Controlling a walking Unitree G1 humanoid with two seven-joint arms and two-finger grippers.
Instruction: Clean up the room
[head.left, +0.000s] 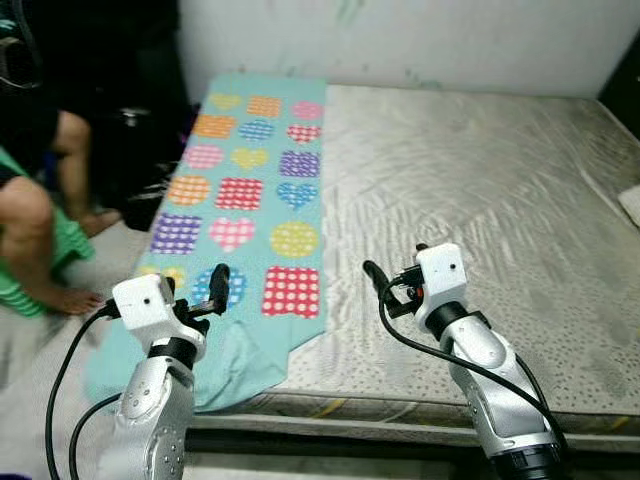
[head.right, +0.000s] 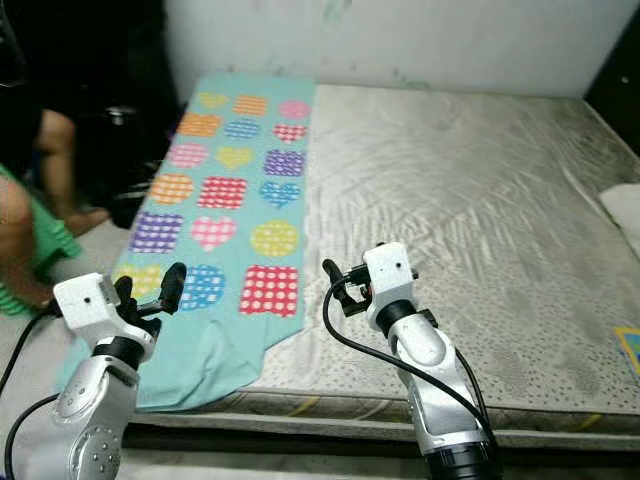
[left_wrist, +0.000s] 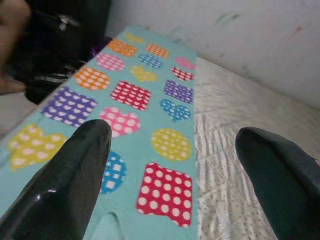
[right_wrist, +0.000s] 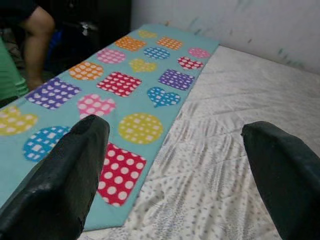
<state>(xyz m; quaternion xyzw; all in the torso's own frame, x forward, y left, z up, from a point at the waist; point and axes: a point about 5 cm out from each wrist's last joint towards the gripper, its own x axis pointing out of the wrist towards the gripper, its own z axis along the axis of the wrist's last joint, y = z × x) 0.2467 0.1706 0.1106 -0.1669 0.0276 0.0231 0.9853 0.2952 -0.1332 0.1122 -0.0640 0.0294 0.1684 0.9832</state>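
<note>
A teal blanket (head.left: 255, 190) printed with dotted hearts, squares and circles lies flat along the left side of a bare grey mattress (head.left: 470, 190). Its near end hangs over the mattress's front corner (head.left: 225, 365). My left gripper (head.left: 200, 293) hovers open above that near end, and the left wrist view shows the blanket (left_wrist: 150, 95) between its fingers (left_wrist: 75, 170). My right gripper (head.left: 392, 272) is open too, held over the mattress just right of the blanket's long edge; its fingers (right_wrist: 65, 175) frame the blanket (right_wrist: 125, 90) and the mattress (right_wrist: 225, 150).
A person sits on the floor at the left, bare legs (head.left: 40, 230) and a green garment (head.left: 60, 250) close to the bed. Dark furniture (head.left: 130, 90) stands behind them. A white wall (head.left: 420, 40) runs along the bed's far side. Something white (head.left: 630, 203) lies at the right edge.
</note>
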